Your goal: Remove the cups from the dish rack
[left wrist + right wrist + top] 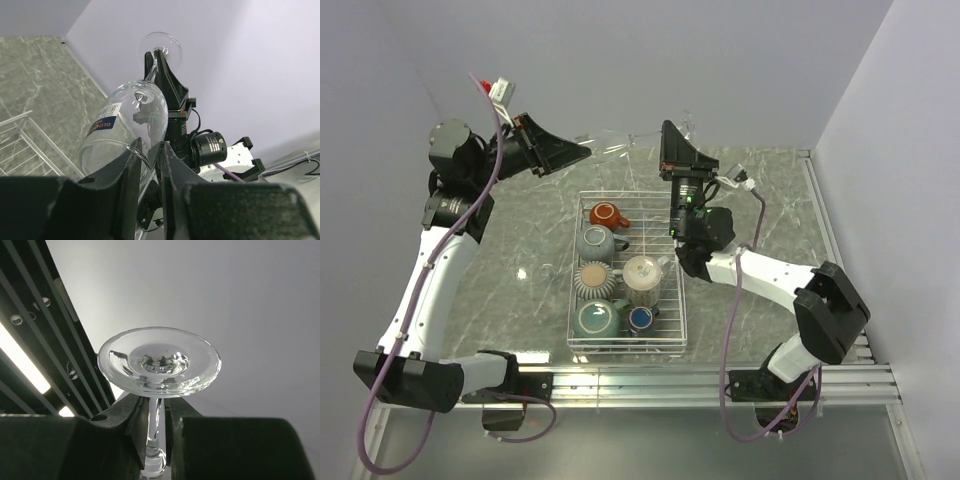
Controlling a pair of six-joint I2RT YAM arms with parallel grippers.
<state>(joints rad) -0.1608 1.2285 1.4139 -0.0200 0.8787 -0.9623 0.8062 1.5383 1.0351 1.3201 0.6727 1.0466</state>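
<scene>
A clear stemmed glass [620, 146] hangs on its side in the air behind the dish rack [678, 338], held between both arms. My left gripper [583, 153] [150, 150] is shut on the rim of its bowl [125, 125], one finger inside and one outside. My right gripper [670, 130] [158, 407] is shut on the stem just below the round foot [159, 361]. Inside the white wire rack sit a red-brown mug [603, 213], two grey-teal mugs [593, 241] [593, 320], a ribbed beige cup [593, 279], a white mug [642, 272] and a small dark-blue cup [640, 318].
The rack stands mid-table between the two arm bases on the marbled grey tabletop [760, 200]. A faint clear shape, perhaps another glass, lies left of the rack [546, 270]. Walls close the back and right sides. A corner of the rack's wires [20, 145] shows in the left wrist view.
</scene>
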